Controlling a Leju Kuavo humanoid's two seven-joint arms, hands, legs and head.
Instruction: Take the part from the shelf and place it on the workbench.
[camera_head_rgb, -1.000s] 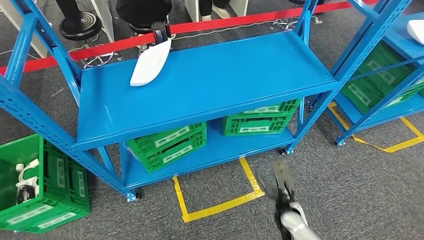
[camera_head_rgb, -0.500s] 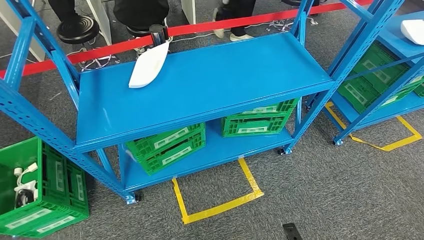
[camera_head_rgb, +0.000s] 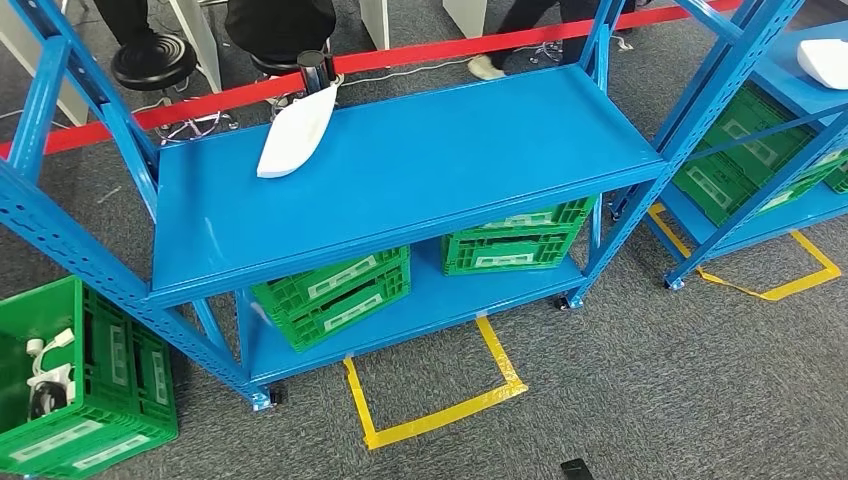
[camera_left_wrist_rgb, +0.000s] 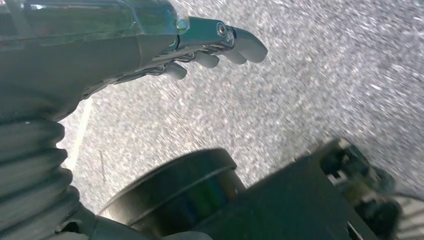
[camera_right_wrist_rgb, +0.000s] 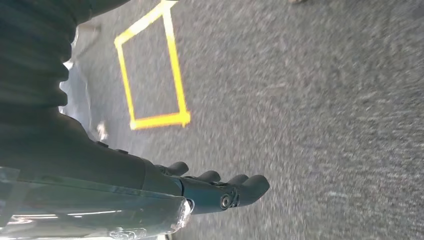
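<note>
Here, grey carpet (camera_head_rgb: 700, 380) surrounds the blue shelf (camera_head_rgb: 400, 170).

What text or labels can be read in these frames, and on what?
Nothing can be read.
White labels on the green crates under the blue shelf: too small and blurred.
White labels on the floor crate at left: blurred.
White labels on the crates in the second rack: blurred.
White part on the shelf: no marking visible.
</note>
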